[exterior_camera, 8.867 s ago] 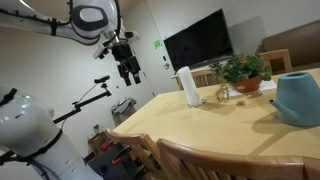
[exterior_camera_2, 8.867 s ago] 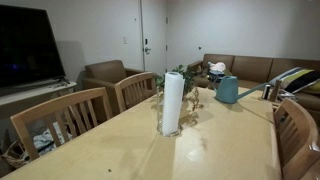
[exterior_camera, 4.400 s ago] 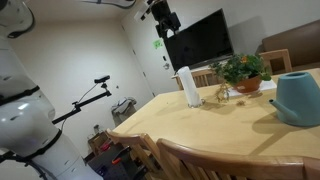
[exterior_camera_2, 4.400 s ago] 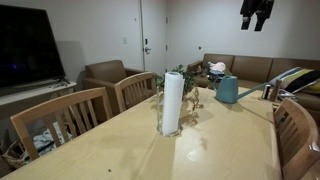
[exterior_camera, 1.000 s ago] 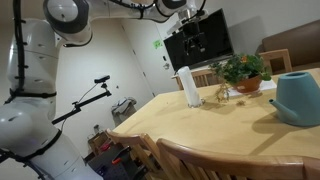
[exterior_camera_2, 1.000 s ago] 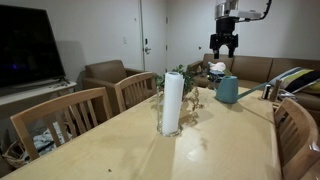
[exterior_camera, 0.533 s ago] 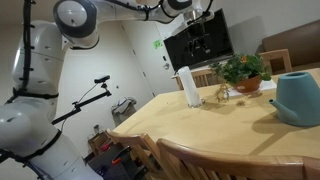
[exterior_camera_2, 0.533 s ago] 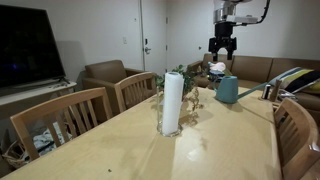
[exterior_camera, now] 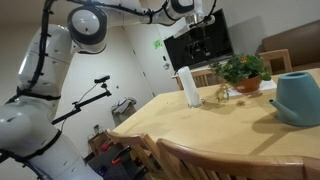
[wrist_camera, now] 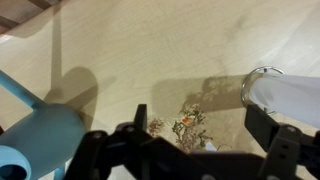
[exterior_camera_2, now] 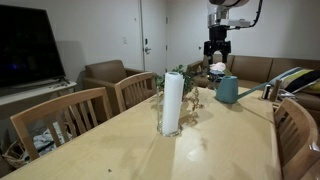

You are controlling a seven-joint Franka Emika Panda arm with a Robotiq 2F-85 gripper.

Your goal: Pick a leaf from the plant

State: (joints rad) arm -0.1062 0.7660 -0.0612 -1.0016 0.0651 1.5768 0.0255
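Note:
The plant [exterior_camera: 243,70] is a small bush of dark green leaves in a low orange-brown pot, at the far end of the wooden table [exterior_camera: 190,130]. In an exterior view it is partly hidden behind a paper towel roll [exterior_camera_2: 183,82]. My gripper [exterior_camera: 203,45] hangs high above the table, also seen in an exterior view [exterior_camera_2: 216,52]. In the wrist view the gripper [wrist_camera: 200,140] is open and empty. The plant [wrist_camera: 188,127] lies far below between its fingers, which do not touch it.
A pale teal watering can [exterior_camera: 298,97] [exterior_camera_2: 227,90] [wrist_camera: 35,140] stands next to the plant. A white paper towel roll [exterior_camera: 187,87] [exterior_camera_2: 172,103] [wrist_camera: 288,95] stands upright on its other side. Wooden chairs [exterior_camera_2: 60,115] ring the table. A TV [exterior_camera: 222,35] stands behind.
My gripper has drifted sideways and slightly down above the table, coming over the plant between the watering can and the paper towel roll. It stays open. The objects have not moved.

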